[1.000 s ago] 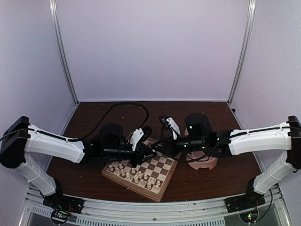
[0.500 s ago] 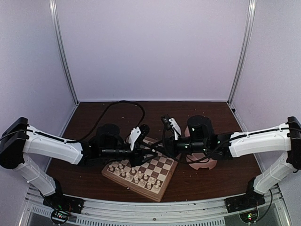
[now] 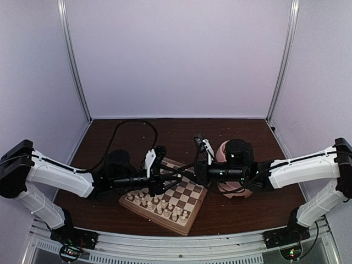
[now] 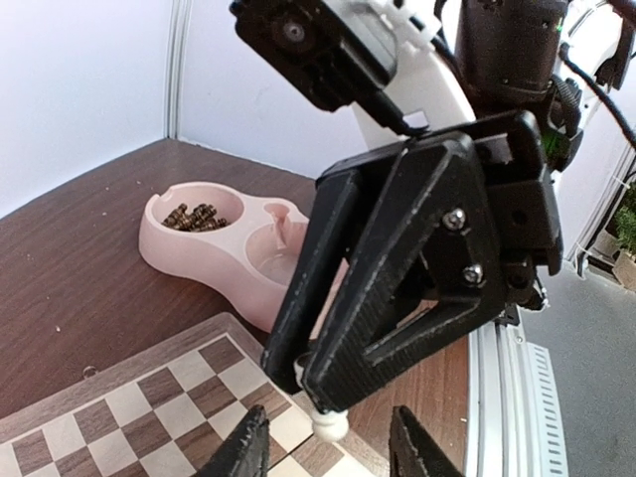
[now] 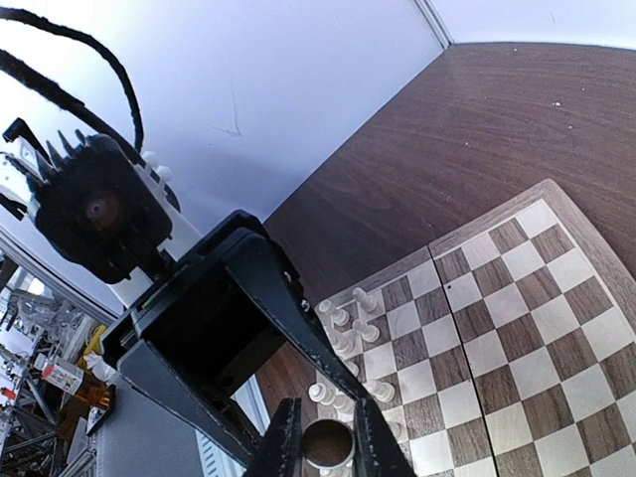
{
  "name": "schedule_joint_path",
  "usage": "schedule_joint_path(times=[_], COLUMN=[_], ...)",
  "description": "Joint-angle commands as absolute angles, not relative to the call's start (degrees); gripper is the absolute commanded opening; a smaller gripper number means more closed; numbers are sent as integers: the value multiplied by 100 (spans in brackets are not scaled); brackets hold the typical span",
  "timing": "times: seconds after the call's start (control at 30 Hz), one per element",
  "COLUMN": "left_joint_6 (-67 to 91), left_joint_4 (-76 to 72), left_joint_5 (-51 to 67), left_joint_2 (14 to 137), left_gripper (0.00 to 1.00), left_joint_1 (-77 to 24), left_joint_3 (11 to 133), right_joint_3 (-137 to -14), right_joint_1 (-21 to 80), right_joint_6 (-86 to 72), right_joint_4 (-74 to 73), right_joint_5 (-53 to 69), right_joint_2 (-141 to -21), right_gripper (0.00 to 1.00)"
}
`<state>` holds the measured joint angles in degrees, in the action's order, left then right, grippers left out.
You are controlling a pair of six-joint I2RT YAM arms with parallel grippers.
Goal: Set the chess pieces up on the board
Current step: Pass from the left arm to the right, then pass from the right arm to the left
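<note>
From above, we see the board [image 3: 187, 198] lying askew on the dark table [image 3: 110, 137], close to the middle of its near edge. The chess pieces [image 3: 157, 204] stand in rows along the board's near-left side. Both arms reach in from the sides, and the left pincer [image 3: 160, 179] and the right pincer [image 3: 187, 171] meet tip to tip over the board's far corner. From here we cannot tell how their jaws stand. A pink bowl [image 3: 239, 191] sits just beside the board's right side, mostly hidden under the right arm. The left wrist view shows the left pincer spread, its two fingertips apart at the bottom edge. Between them hangs a cream piece [image 4: 329, 427], pinched at the tips of the right pincer's black fingers. Beyond the board, the bowl's far compartment holds dark brown figures [image 4: 194, 216]. In the right wrist view, the right pincer is pressed onto that piece, whose round base sits between its fingers [image 5: 283, 437]. Past it, cream pieces cluster on the squares along one edge of the board.
</note>
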<state>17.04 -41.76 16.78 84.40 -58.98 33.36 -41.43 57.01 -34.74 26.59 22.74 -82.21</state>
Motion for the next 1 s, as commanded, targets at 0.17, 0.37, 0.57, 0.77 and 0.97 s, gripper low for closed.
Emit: schedule_joint_path(times=[0.17,0.37,0.57,0.77,0.97], left_joint_6=[1842,1760,1730,1749,1740], left_joint_4=[-6394,-6333,-6396,-6512,-6521], left_joint_5=[1733,1546,1447,1482,1533], left_joint_2=[8732,8767,8814,8863,8832], left_gripper=[32,37,41,31,17], left_joint_1=[-5930,-5930,-5928,-5933,-5933], left_joint_3=[2843,2862,2859,2865,2858], right_joint_3=[-3850,-3823,-3867,-3864,-3876], right_joint_1=[5643,5599,5599,5599,5599], right_joint_6=[-3998,-4439,-4701,-4724,-4713], right_joint_4=[3776,4310,4526,4586,4612], right_joint_5=[2460,2683,2699,2727,2751], right_joint_2=[-8092,-8316,-8508,-8574,-8611], right_gripper=[3,2,0,0,0])
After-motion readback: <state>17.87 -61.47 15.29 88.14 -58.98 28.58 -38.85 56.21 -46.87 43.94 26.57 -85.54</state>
